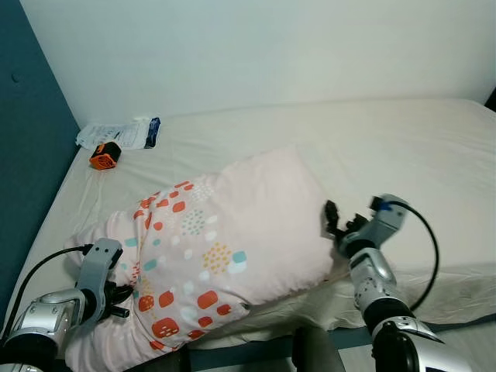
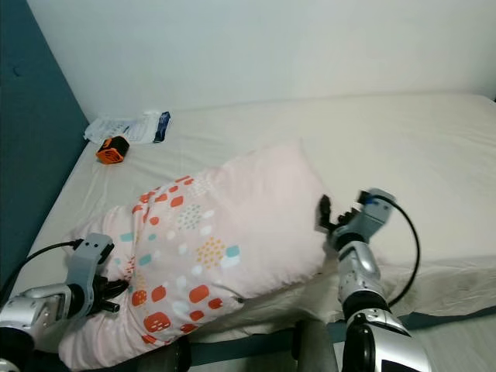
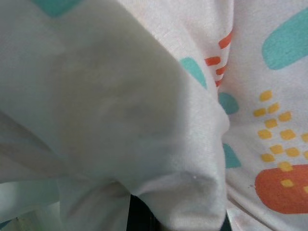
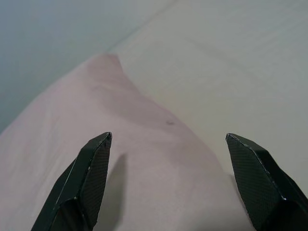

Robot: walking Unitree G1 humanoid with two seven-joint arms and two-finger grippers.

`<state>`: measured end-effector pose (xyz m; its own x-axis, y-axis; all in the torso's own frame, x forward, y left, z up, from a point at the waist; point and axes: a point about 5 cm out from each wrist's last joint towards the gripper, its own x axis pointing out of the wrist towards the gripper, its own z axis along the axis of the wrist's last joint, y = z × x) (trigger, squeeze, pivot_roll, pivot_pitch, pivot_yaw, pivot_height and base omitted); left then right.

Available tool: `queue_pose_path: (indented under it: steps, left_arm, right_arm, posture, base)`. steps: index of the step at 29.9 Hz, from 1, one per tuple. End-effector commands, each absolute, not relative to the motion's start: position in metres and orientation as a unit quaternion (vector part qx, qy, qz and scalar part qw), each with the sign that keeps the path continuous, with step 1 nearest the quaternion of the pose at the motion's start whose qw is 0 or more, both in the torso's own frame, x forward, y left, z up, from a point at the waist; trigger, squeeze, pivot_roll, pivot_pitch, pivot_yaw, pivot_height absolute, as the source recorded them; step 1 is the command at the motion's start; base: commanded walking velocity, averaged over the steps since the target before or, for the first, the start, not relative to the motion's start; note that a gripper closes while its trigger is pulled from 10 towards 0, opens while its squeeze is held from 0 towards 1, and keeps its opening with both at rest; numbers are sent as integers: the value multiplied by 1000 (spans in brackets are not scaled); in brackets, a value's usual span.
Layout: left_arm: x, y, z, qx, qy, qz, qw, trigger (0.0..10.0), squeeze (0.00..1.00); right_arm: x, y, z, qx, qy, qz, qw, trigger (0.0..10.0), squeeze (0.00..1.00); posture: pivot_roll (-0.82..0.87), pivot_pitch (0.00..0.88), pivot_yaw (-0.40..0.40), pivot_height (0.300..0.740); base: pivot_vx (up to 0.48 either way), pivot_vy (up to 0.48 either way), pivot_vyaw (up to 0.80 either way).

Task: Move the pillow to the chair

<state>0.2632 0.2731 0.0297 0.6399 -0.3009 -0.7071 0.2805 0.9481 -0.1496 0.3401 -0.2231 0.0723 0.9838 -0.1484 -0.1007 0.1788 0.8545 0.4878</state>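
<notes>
Pillow: you have the pillow point(image 1: 225, 240) lying on the bed point(image 1: 403, 147) near its front edge, the patterned end toward your left arm and the plain pink end toward your right. It rests on the mattress, not lifted.

Left end effector: your left end effector point(image 1: 116, 298) is pressed into the patterned end, and in the left wrist view the fabric bunches right against the camera. You cannot tell from these pictures whether the fingers are spread or closed on cloth.

Right end effector: your right end effector point(image 4: 168, 183) stands wide apart, both fingers point(image 4: 91, 178) straddling the plain pink edge and holding nothing yet. It sits at the pillow's right side, judged so you can pinch from both ends and keep a soft, floppy load from sagging.

Step in hand: likely you are securing a two-sided hold before lifting.

Clutter: an orange-and-black object point(image 1: 103, 156) and a plastic packet point(image 1: 124, 133) lie near the bed's far left corner, well apart from the pillow.

Chair: plan your turn toward it after the lift.
</notes>
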Motion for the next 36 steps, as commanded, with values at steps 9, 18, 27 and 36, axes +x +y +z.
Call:
queue_pose_path:
  steps: [9,18,27,36]
  left_arm:
    - [263,263,26,-26,392,-172,903,0,0]
    - [263,264,28,-18,392,-173,903,0,0]
    - [262,266,29,-13,394,-170,903,0,0]
    - [263,264,29,2,399,-173,901,0,0]
  right_arm:
    - [325,-223,42,362,93,-128,919,10000,1000]
    - [320,-198,22,370,216,-98,898,10000,0]
    - [326,-184,25,378,231,-75,893,10000,0]
    - [342,-126,51,296,207,147,921,10000,0]
  posture:
    - [54,59,-27,575]
    - [65,61,-33,575]
    - [70,58,-30,575]
    - [72,54,-21,575]
  base:
    - [0,0,0]
    - [0,0,0]
    - [0,0,0]
    - [0,0,0]
